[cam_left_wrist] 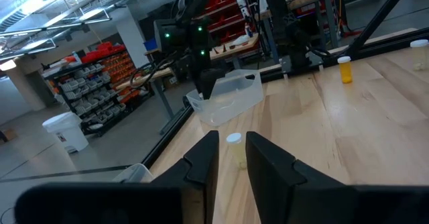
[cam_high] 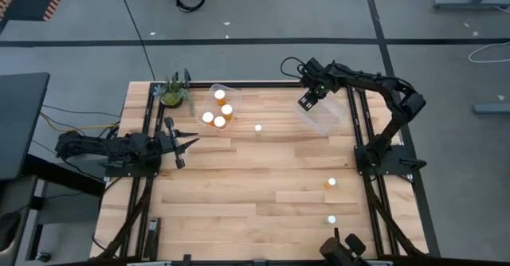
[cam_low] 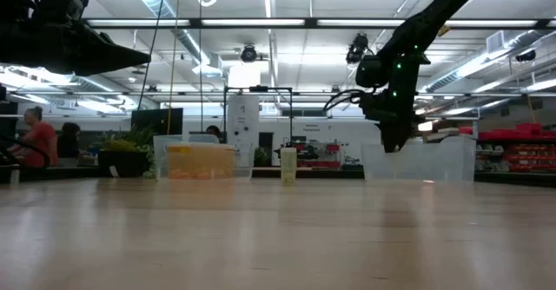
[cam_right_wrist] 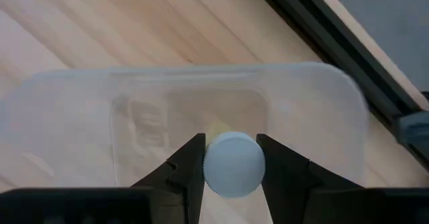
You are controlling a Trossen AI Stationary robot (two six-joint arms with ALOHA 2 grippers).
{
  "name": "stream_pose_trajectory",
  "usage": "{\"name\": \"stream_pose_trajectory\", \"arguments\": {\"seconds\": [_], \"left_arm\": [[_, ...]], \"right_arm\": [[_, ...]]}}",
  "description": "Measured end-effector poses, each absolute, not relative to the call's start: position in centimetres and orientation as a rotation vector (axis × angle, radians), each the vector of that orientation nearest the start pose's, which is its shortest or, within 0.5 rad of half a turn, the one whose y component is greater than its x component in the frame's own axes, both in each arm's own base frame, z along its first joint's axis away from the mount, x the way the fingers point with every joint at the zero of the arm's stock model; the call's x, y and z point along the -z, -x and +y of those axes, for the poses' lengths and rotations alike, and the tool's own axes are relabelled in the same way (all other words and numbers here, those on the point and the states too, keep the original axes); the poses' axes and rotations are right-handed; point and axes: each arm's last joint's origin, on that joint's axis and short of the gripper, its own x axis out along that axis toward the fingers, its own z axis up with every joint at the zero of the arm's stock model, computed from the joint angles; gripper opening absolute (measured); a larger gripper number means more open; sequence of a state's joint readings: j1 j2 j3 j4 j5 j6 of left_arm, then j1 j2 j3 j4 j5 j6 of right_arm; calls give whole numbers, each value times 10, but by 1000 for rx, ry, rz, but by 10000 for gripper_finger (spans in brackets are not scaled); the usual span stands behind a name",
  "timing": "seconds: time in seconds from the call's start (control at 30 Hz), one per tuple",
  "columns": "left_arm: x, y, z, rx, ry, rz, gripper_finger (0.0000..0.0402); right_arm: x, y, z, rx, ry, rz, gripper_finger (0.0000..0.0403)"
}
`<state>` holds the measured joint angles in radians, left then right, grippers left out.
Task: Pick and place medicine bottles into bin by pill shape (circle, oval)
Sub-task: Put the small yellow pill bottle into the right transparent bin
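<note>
While two medicine bottles [cam_high: 331, 183] stand near on the tabletop [cam_high: 239, 194], the left end effector [cam_high: 188, 142] waits nearly closed and empty; farther, the right end effector [cam_right_wrist: 231, 160] pinches a white-capped bottle [cam_right_wrist: 233, 165] above the clear right bin [cam_high: 325, 115].

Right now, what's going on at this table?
The right pincer holds a white-capped medicine bottle over the clear bin at the table's far right. The other bin, far left, already contains four bottles. Three bottles stand loose on the wooden table. The left pincer waits empty at the left side.
</note>
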<state>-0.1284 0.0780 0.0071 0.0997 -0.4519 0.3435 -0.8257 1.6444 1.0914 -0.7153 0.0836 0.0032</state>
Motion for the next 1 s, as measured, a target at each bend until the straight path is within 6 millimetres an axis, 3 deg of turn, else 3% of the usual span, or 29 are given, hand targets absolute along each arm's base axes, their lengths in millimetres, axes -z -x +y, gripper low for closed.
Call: {"name": "stream_pose_trajectory", "arguments": {"seconds": [0.6, 1.0], "left_arm": [[-169, -100, 0, -325, -332, 28, 80], [-169, -100, 0, -325, -333, 28, 91]], "right_arm": [[-186, -205, -226, 780, -478, 1207, 137], [-190, -205, -227, 759, -459, 1228, 220]]}}
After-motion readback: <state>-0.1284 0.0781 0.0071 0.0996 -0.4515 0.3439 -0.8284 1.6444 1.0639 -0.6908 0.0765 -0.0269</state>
